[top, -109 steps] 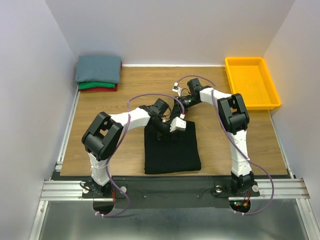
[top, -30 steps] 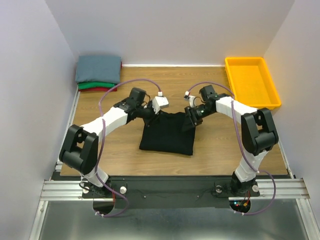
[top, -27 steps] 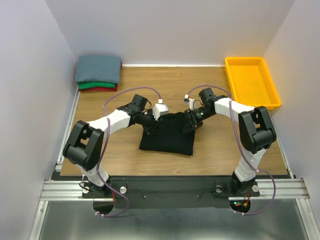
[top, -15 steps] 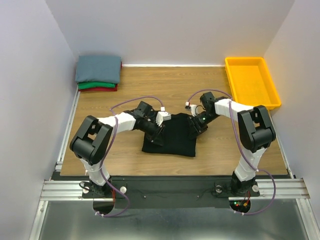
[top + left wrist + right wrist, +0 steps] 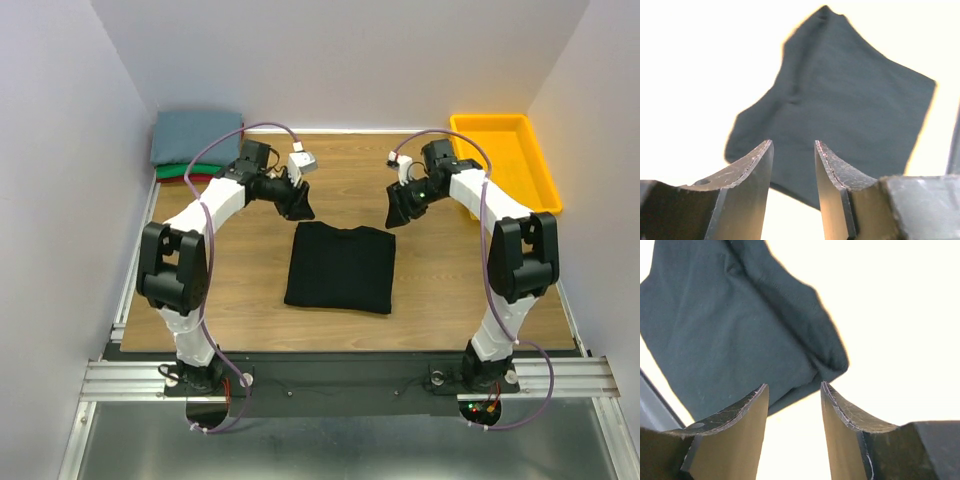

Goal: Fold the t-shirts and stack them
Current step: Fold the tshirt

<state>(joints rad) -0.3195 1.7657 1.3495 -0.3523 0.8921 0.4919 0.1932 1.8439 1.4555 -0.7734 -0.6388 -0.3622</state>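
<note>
The black t-shirt (image 5: 340, 267) lay folded into a near square in the middle of the worktop (image 5: 250, 322), touching neither arm; the left end effector (image 5: 297, 203) hovered just beyond its far left corner, and the right end effector (image 5: 397, 215) just beyond its far right corner. In both wrist views the 2 fingers stood apart with nothing between them; the dark cloth showed below. I judged the folding not yet done and the stacking step still to come; the stack of folded tees (image 5: 195, 138) sat in the far left corner, well apart. The next move called for a grip on the far corners; then a fold of the far edge over toward the near side.
</note>
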